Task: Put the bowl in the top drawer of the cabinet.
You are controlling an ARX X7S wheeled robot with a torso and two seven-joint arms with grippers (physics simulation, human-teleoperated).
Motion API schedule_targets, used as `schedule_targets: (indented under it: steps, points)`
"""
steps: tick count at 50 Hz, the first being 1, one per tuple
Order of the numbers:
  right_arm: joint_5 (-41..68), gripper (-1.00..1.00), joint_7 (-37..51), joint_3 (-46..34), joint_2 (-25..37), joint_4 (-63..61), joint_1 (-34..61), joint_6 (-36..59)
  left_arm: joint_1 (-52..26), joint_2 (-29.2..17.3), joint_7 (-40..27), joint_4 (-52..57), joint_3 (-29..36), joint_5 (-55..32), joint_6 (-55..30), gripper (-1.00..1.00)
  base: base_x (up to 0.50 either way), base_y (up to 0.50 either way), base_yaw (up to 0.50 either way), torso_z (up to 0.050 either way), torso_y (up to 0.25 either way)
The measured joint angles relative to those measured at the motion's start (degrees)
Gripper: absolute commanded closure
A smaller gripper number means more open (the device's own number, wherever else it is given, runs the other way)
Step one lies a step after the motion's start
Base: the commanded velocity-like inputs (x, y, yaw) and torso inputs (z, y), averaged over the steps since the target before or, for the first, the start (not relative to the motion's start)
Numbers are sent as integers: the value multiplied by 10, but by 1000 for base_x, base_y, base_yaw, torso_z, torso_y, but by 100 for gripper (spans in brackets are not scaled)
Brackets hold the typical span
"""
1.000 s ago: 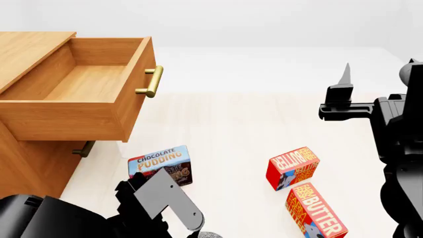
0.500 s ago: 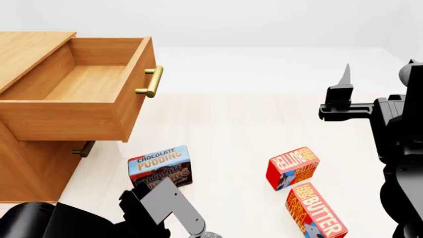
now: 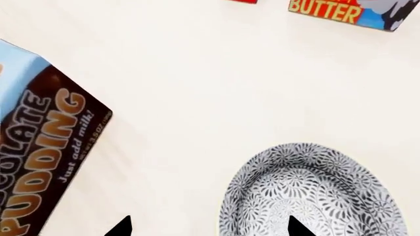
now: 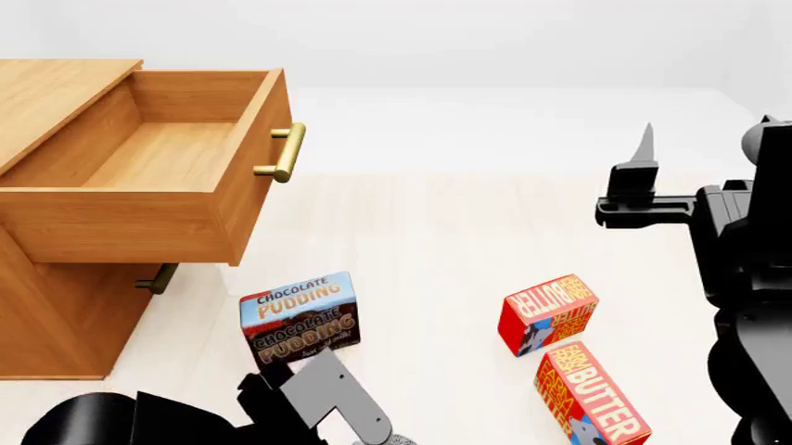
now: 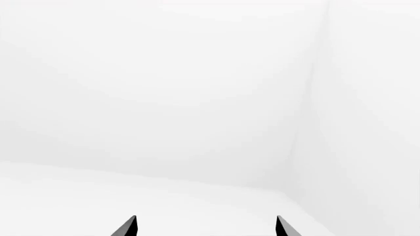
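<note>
Bowl: rigid, probably smooth and slippery; I judged the rim the best hold.
Left jaws: spread open, one tip over the bowl.
Right jaws: open, empty.

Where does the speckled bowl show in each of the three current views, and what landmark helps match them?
Head view: only a sliver of the bowl at the bottom edge, beside the left arm.
Left wrist view: the bowl fills the lower right, one fingertip over it, the left gripper open.
Right wrist view: not in it; only white walls.
Shared landmark: the chocolate pudding box, in the head and left wrist views.
</note>
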Motion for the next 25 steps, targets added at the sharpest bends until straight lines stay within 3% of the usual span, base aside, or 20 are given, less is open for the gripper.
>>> schedule_targets:
  steps: [25]
  points:
    - [3, -100, 2, 2, 2, 4, -9, -8, 10, 11, 48, -35, 50, 61, 38, -100, 0, 0, 0, 0, 0]
